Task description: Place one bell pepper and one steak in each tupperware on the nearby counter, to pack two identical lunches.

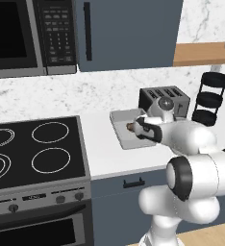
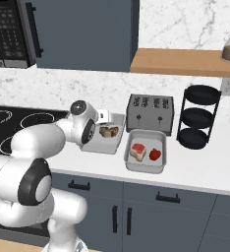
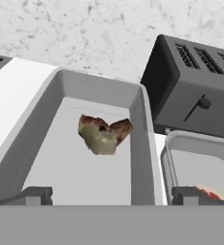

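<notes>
- The tool (image 3: 106,195) hangs with its tips spread wide and nothing between them, over the near end of the left tray (image 3: 18,148).
- One steak (image 3: 103,134) lies in that tray, straight ahead of the tool between the two tips, its long axis running across the tray.
- This tray has no pepper in it; it looks one pepper short.
- The right tray (image 2: 158,167), just beside it on the desk (image 2: 195,172), holds a steak (image 2: 137,150) and a pepper (image 2: 156,154) side by side.
- No spare pepper shows, so I judge the next move goes down into the left tray toward the steak.
</notes>
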### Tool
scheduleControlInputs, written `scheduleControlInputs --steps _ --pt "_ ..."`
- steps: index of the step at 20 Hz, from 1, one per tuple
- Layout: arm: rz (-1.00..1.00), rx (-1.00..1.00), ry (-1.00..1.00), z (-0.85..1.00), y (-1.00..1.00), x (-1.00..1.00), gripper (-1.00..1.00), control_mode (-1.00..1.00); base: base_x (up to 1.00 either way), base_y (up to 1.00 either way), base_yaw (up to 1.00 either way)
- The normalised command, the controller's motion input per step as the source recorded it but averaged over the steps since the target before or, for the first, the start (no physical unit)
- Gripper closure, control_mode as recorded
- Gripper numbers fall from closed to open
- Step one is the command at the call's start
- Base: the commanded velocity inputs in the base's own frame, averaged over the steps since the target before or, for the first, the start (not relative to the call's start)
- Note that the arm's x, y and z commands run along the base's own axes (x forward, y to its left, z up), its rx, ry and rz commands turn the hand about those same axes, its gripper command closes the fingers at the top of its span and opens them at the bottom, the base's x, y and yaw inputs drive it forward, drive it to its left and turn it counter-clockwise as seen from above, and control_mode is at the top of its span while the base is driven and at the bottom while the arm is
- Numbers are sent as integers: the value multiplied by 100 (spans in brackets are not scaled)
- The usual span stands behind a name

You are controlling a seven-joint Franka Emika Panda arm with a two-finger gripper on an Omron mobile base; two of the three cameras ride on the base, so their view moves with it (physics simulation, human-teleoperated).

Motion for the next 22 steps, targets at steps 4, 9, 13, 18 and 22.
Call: scheduleControlInputs --steps 4,9,13,18,22 --pt "0 -3 -5 77 6 -76 -100 -100 0 0 0" --pt "0 0 -4 84 7 -71 -100 -100 0 0 0" --pt "0 0 -5 87 8 -73 -100 -100 0 0 0" --pt "-3 -2 -5 41 15 -50 -100 -100 0 0 0" --pt "0 -4 -3 9 33 -51 -100 -100 0 0 0"
